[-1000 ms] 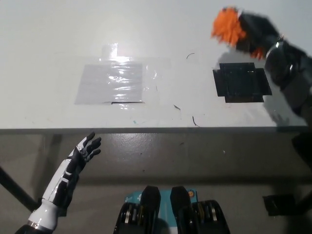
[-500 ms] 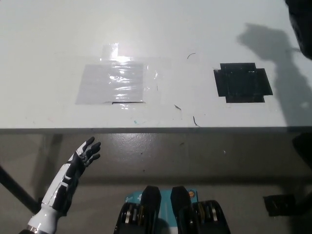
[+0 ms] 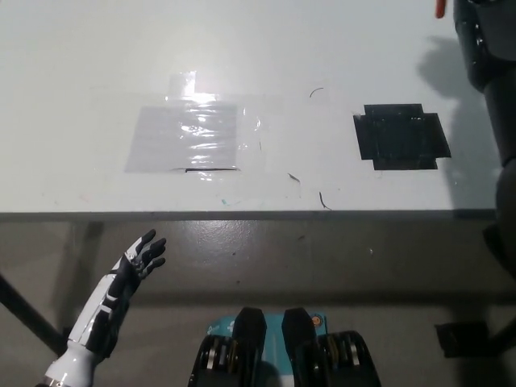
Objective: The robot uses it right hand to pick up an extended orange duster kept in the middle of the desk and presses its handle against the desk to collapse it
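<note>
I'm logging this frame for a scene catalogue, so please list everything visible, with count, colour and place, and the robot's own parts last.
desk: one, white, fills the upper half of the view.
clear tape patch: one, shiny and see-through, on the desk left of centre.
black tape patch: one, black, on the desk right of centre.
duster: one, orange, only a sliver at the top edge near the right arm.
floor: grey, below the desk's front edge.
left hand: one, white and black, lower left, below the desk edge, open, holding nothing.
right arm: one, black, along the right edge; its hand is out of view.
</note>
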{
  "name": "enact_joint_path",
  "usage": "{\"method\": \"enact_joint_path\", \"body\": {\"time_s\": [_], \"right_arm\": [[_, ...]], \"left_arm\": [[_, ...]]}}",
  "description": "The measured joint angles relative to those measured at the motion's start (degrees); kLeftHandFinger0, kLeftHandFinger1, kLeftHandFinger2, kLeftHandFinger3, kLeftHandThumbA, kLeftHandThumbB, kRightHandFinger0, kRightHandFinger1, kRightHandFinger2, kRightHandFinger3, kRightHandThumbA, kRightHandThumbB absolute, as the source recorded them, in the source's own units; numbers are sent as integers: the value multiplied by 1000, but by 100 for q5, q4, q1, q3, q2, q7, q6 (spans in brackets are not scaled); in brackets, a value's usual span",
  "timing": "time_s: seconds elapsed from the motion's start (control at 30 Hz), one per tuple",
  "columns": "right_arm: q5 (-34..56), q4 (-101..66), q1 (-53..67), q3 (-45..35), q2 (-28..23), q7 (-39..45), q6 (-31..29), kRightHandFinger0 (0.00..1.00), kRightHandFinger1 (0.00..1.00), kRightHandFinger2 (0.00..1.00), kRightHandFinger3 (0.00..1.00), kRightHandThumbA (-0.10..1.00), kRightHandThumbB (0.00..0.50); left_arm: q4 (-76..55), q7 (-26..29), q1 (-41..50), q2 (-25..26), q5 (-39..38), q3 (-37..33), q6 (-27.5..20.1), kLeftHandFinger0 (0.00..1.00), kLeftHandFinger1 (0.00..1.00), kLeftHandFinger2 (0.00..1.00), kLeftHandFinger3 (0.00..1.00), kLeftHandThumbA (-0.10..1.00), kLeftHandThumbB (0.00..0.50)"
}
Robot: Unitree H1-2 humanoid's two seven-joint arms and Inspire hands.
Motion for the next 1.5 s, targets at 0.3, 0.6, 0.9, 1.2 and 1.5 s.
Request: {"method": "enact_joint_path", "body": {"time_s": [0.3, 0.6, 0.9, 1.2, 1.5], "right_arm": [[625, 549, 227, -450, 331, -139, -90, 0, 55, 486, 624, -100, 107], [832, 1010, 516, -428, 427, -310, -131, 0, 38, 422, 511, -100, 111], [827, 1186, 732, -130, 423, -566, -139, 0, 8, 384, 505, -100, 137], [763, 1190, 932, 392, 436, -811, -263, 0, 32, 393, 444, -100, 164], [652, 1740, 1123, 814, 565, -936, -429, 0, 200, 511, 501, -100, 181]], "left_arm": [[-6, 1, 13, -30, -2, 16, -1, 1000, 1000, 1000, 1000, 1000, 269], [-5, 0, 16, -30, -14, 23, -3, 1000, 1000, 1000, 1000, 1000, 279], [-5, 0, 13, -29, -21, 24, -3, 1000, 1000, 1000, 1000, 1000, 269], [-6, 0, -4, -22, -25, 28, -3, 1000, 1000, 1000, 1000, 1000, 289], [-5, -2, -16, -4, -49, 30, -3, 1000, 1000, 1000, 1000, 1000, 289]]}}
